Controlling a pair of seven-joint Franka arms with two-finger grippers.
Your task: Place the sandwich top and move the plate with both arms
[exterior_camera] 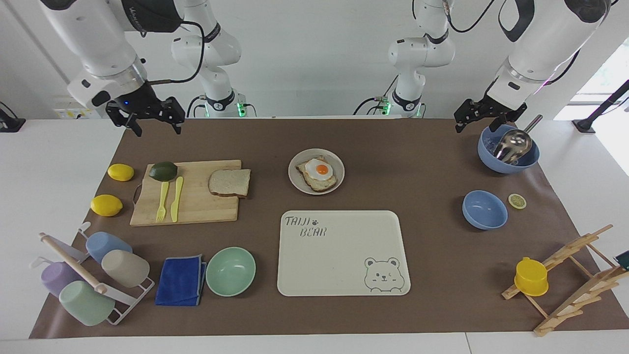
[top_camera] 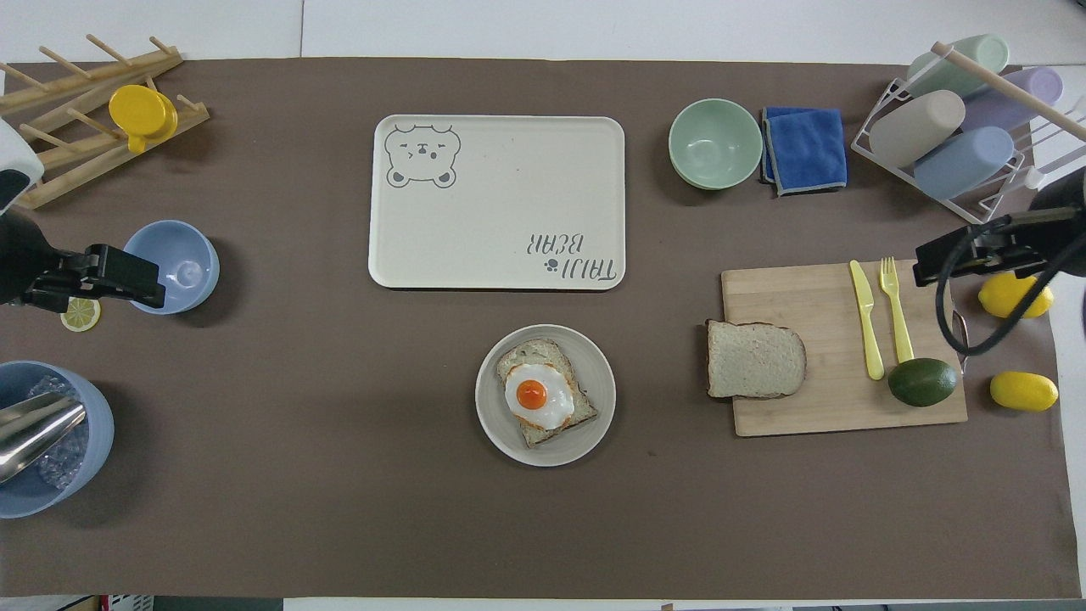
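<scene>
The sandwich top (exterior_camera: pixel 229 182) lies on the cutting board (exterior_camera: pixel 196 206), at nine o'clock from the plate (exterior_camera: pixel 295 179). Right claw (exterior_camera: pixel 154 124) hangs spread and empty above; left claw (exterior_camera: pixel 484 119) likewise spread over the worktop (exterior_camera: pixel 417 162).

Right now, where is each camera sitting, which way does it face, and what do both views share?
Facing view: high across the table, looking at the robots; both arms show in part, right gripper up near the board, left gripper by the scoop bowl.
Overhead view: high above the robots' end, looking forward and steeply down; only the grippers and a little of each arm show at the side edges.
Shared: plate, bread, tray, half a turn apart.
</scene>
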